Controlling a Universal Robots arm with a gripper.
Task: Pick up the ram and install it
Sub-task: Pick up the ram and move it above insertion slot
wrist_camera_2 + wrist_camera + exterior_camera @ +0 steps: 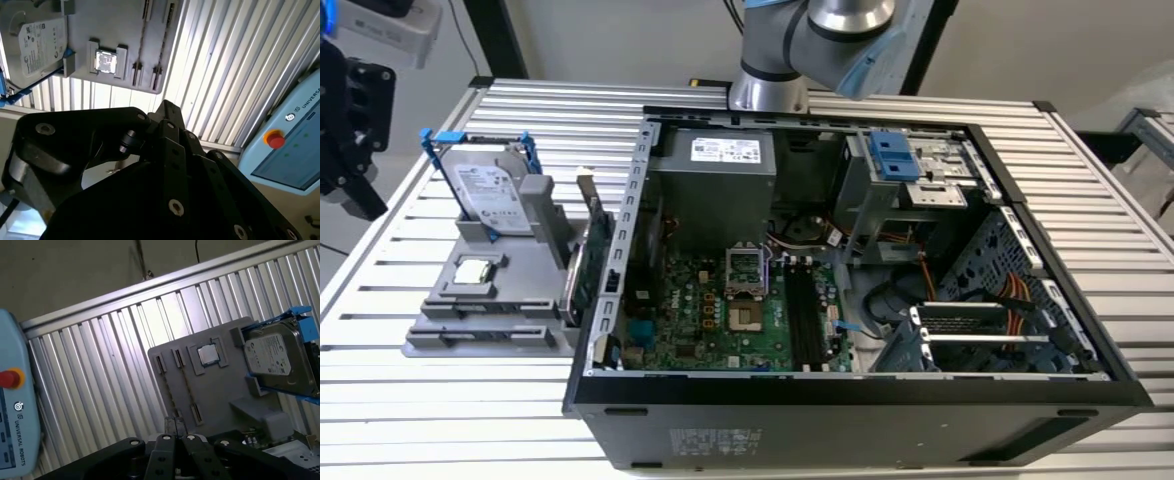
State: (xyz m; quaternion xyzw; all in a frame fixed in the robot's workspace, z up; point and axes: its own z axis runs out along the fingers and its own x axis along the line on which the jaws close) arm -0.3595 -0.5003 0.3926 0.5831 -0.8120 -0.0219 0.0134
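A grey holder (pixel 440 340) lies on the slatted table at the exterior view's left. In both wrist views two thin strips stand on edge in its slots. I take the one nearer the chip for the ram (pixel 186 385) (pixel 142 45); its colour is hidden edge-on. The second strip (pixel 168 390) runs beside it. My black gripper (pixel 360 195) hangs over the table's left edge, apart from the holder. Its fingertips (pixel 170 426) meet with nothing between them, so the gripper (pixel 175 426) is shut.
An open computer case (pixel 854 395) fills the table's middle, with black motherboard slots (pixel 803 320) inside. The holder also carries a hard drive in a blue frame (pixel 487 190), a processor chip (pixel 476 270) and a green card (pixel 591 260). A pale blue pendant (pixel 10 405) lies beyond the table edge.
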